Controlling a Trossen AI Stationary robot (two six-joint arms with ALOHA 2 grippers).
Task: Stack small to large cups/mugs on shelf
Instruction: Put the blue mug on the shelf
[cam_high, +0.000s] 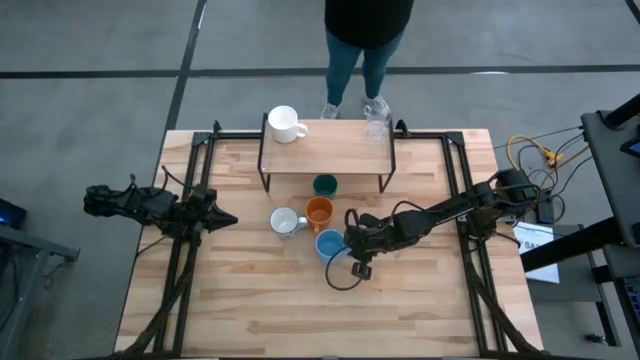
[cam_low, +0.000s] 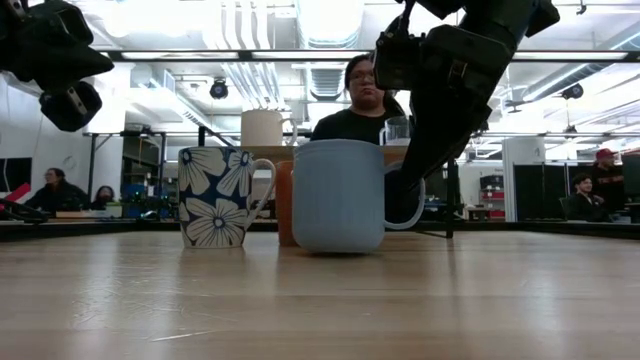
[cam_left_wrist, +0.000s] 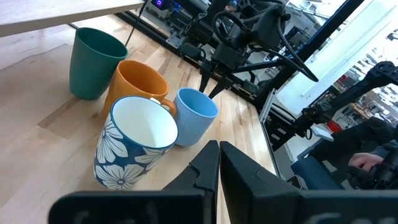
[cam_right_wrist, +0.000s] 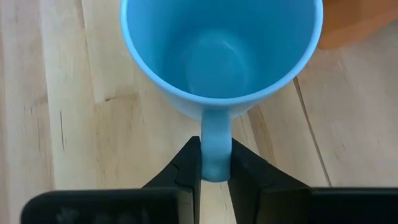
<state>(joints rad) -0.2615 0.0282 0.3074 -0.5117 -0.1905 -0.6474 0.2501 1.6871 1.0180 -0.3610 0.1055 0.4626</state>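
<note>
High view: the counter (cam_high: 250, 310) carries the shelf (cam_high: 330, 150) at its far edge, well beyond both sets of jaws, and a person (cam_high: 365, 40) stands behind it. On the shelf sit a white mug (cam_high: 284, 124) at one end and a clear glass (cam_high: 376, 118) at the other. The right gripper (cam_right_wrist: 216, 171) reaches in to the middle of the counter, its jaws narrow and closed on the handle of the blue mug (cam_right_wrist: 221, 53), which stands upright on the counter with its bowl just ahead of the fingertips. The left gripper (cam_left_wrist: 219, 158) waits at the left side, well apart from the mugs; its jaws stand fully closed with nothing between them. Ahead of those jaws stands the flowered mug (cam_left_wrist: 134, 149), upright and just beside the blue one. The orange mug (cam_left_wrist: 138, 87) stands touching or almost touching both, a little beyond the right jaws. The green cup (cam_left_wrist: 92, 62) is farthest from either gripper, standing on the counter at the shelf's front edge.
</note>
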